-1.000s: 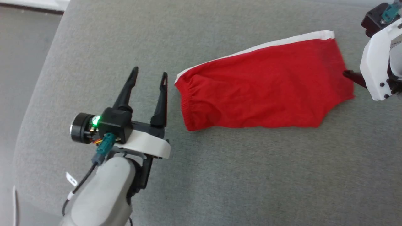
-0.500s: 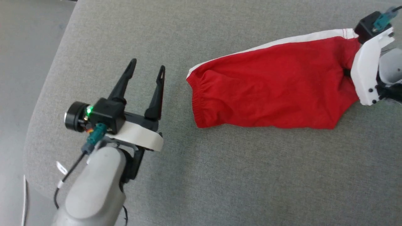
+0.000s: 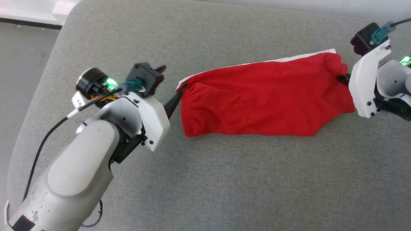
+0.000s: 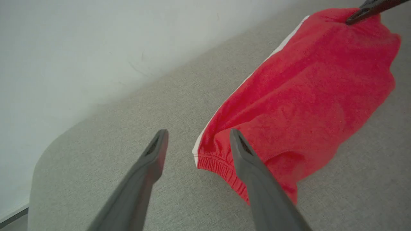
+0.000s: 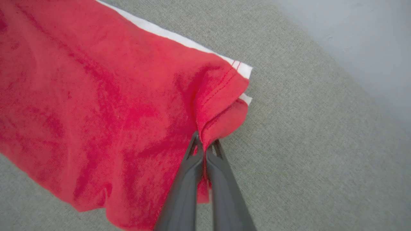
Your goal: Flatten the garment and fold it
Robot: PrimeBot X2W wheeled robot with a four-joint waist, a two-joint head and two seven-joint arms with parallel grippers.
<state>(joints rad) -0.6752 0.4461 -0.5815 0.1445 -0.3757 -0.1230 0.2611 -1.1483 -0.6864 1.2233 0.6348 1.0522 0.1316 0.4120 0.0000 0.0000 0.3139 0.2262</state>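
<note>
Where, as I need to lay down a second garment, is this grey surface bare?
Bare: the wide strip of grey surface on the robot's side of the garment. Crowded: the garment's ends, at the left gripper and right gripper.

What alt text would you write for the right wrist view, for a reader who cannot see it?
The right gripper is shut on a pinched fold of the red garment. The garment spreads left over a grey fabric surface, a white band along its upper edge.
</note>
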